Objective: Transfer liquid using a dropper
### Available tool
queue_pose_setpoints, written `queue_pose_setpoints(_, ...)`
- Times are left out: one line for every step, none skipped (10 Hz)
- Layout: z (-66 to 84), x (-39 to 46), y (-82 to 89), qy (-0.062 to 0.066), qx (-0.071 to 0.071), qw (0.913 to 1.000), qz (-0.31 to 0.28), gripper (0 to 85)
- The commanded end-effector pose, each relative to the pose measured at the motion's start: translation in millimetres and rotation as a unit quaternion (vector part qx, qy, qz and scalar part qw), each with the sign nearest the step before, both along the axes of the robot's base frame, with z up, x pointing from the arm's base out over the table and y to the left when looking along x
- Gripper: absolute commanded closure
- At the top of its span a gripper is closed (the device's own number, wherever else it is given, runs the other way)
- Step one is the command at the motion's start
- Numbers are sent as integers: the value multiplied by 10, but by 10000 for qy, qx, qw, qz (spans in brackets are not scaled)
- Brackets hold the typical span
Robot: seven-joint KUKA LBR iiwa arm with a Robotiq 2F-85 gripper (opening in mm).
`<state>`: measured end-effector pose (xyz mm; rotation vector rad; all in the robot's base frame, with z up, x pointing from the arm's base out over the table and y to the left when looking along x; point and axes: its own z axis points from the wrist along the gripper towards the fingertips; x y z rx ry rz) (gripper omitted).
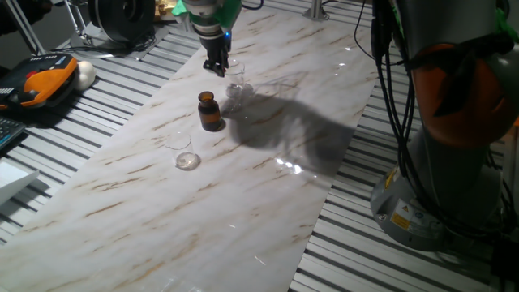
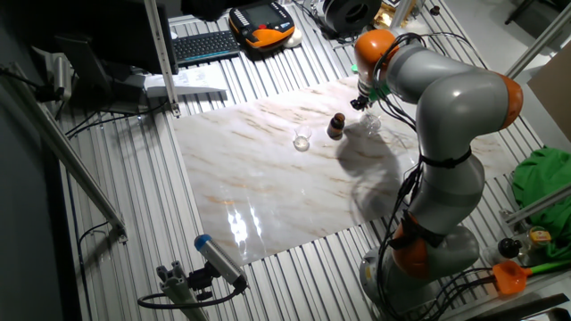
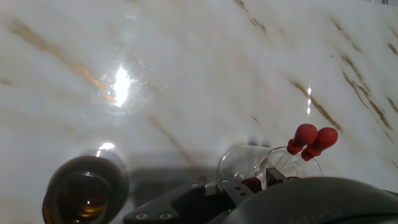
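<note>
My pincer [image 1: 216, 70] hung just above a clear glass [image 1: 235, 77] beside the amber bottle [image 1: 210, 110]; its jaws were part open. The dropper [image 3: 303, 140] stood in that glass, red bulb upward.

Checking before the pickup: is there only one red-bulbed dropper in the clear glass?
No: the hand view shows two red bulbs side by side, so a second dropper leans beside the first dropper in the clear glass.

Marble tabletop [image 1: 243, 186] on slatted metal bench [image 1: 389, 259]; keyboard [image 2: 203, 45] behind.
</note>
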<state>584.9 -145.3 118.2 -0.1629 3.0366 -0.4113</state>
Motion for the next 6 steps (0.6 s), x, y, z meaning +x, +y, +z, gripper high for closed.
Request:
queue_pose_setpoints(1, 2, 2, 5, -3, 10000, 27, 680)
queue_pose_setpoints(7, 2, 5, 30, -6, 10000, 60, 680)
queue_pose_setpoints(20, 4, 14, 54, 1, 10000, 62, 680)
queue_pose_setpoints(32, 4, 21, 61, 1, 10000, 60, 680)
queue_pose_setpoints(42, 10, 25, 61, -14, 10000, 59, 680)
queue_pose_setpoints(57, 15, 22, 71, -15, 10000, 65, 680)
